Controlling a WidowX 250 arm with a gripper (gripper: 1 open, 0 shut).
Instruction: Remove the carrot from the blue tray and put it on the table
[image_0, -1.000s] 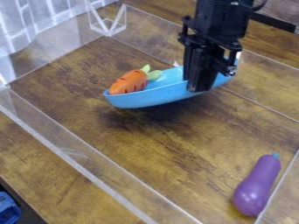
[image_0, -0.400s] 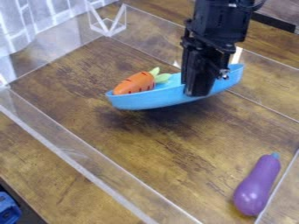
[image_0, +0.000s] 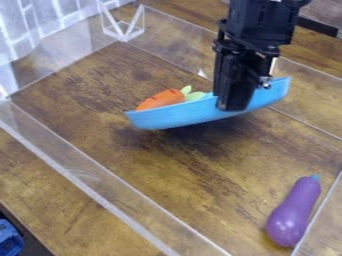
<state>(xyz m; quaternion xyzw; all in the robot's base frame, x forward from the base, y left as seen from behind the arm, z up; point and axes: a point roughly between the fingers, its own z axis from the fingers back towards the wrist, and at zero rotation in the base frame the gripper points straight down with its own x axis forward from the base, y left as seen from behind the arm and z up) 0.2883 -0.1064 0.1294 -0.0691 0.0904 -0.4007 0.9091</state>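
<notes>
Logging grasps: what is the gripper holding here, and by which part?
The gripper is shut on the blue tray, holding its right rim, tray tilted.

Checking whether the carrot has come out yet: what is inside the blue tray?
The carrot lies inside the blue tray, which the pincer holds by its rim. The pincer covers the tray's right part.
</notes>
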